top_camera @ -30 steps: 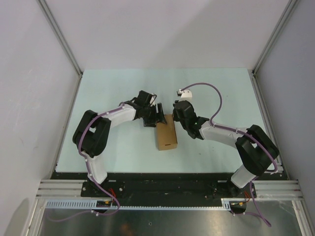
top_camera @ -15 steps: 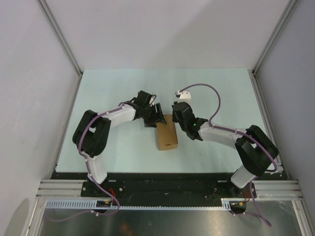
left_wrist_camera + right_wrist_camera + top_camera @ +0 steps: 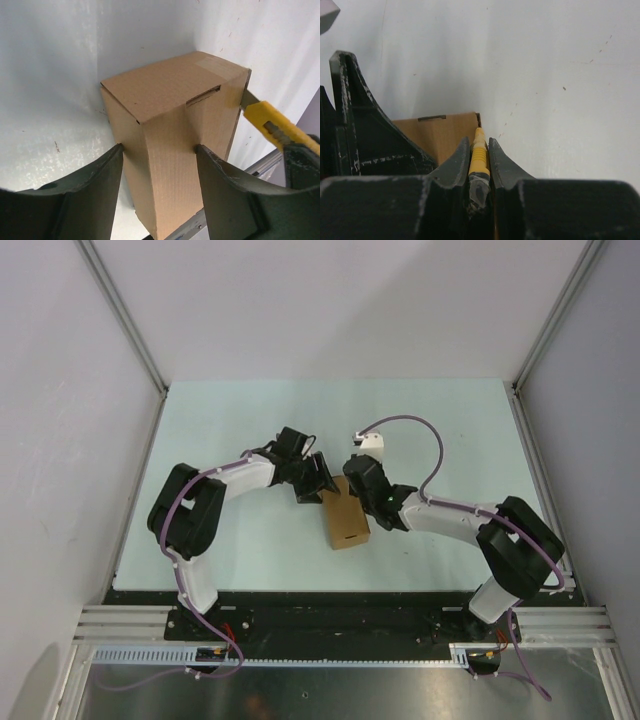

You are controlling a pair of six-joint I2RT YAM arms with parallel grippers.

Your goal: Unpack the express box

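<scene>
A pale green desk [image 3: 230,430] carries one brown cardboard box [image 3: 347,525], lying near its middle.

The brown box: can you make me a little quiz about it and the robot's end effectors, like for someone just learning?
1. True or false: the right end effector is gripping a yellow utility knife.
2. Pick one. The express box is: A) straddled by the left end effector; B) lying on top of the knife; C) lifted high in the air.
3. Fill in: the box is made of brown ____.

Key: 1 true. 2 A. 3 cardboard.
</scene>
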